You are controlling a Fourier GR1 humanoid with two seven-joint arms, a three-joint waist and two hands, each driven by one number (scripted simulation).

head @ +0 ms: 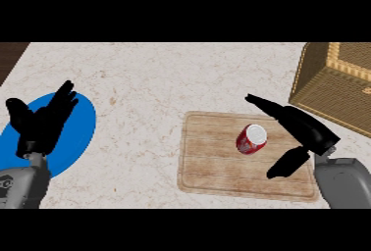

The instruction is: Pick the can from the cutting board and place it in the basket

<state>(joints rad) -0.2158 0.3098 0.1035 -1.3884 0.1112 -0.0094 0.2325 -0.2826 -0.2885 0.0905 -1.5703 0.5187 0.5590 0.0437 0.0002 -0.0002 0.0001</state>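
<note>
My right hand (304,128) hangs open over the right side of the cutting board (210,166), fingers straight and stretched up and to the left, thumb pointing down and toward me. It holds nothing. The red can (251,139) stands on the board just to the left of my palm, in the gap between my fingers above it and my thumb below it; I see no contact with either. Its pale top faces up toward me and the red side shows beneath.

The board is light wood with a groove near its edge, and it lies flat on the speckled counter (145,83). Most of it spreads to the left of my right hand and below it; my grey forearm crosses its right lower corner.

The woven basket (326,93) sits beyond my right hand, up and to the right of my fingertips, near but apart from them. Only part of it shows; its brown wall faces my hand and its rim runs off the view's edge. The can is well apart from it, with my hand between the two.

My left hand (39,125) rests open far to the left of the can, fingers up, over a blue plate (83,122) that lies on the counter beneath it.
</note>
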